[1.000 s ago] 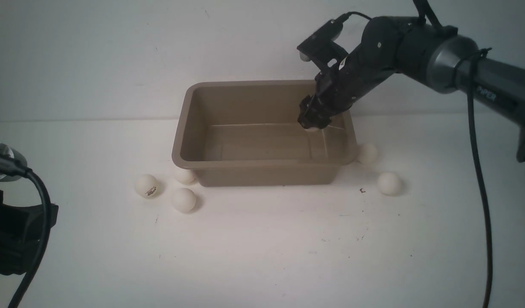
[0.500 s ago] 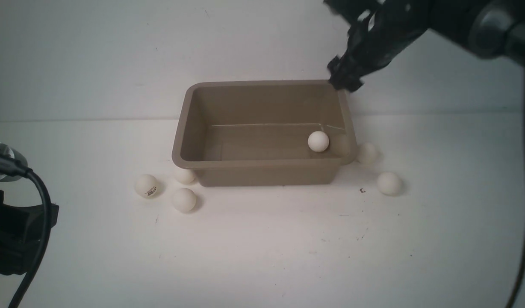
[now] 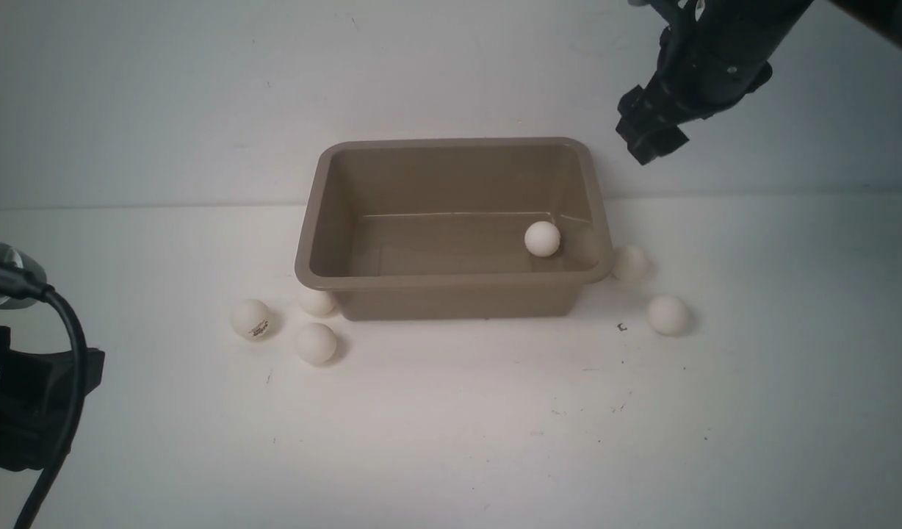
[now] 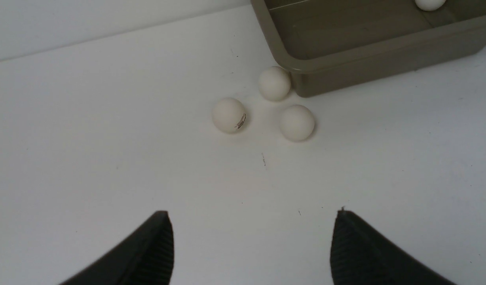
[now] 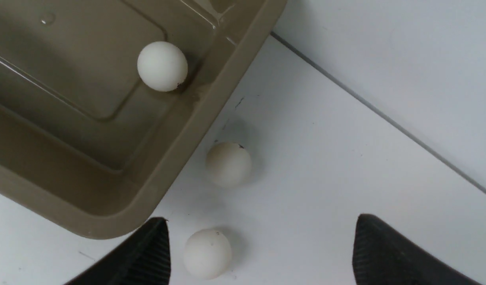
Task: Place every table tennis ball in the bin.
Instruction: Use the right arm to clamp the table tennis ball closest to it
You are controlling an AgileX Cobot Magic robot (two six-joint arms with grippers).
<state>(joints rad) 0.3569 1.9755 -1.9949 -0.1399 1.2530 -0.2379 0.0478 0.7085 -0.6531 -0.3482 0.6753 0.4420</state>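
A taupe plastic bin (image 3: 451, 295) with rounded corners and a rolled rim sits on a white tabletop (image 3: 451, 448) before a pale wall. One off-white table tennis ball (image 3: 543, 239) lies inside it on the floor, close to the right-hand end wall. Five more balls rest on the tabletop outside. Three cluster by the bin's near left corner: one (image 3: 316, 302) tucked against the corner under the rim, a plain one (image 3: 316, 343) just in front of it, and a marked ball (image 3: 250, 319) further left, with small dark print on its side too small to read. Two lie off the bin's right end: one (image 3: 630, 262) just beside the wall and one (image 3: 668, 314) nearer the viewer, apart from the bin. The right pincer (image 5: 262, 229) hangs high above the bin's far right corner, its black ribbed fingers spread wide with nothing between them. The left pincer (image 4: 251, 221) hangs high at the near left, also spread wide and empty, facing the cluster of three balls.
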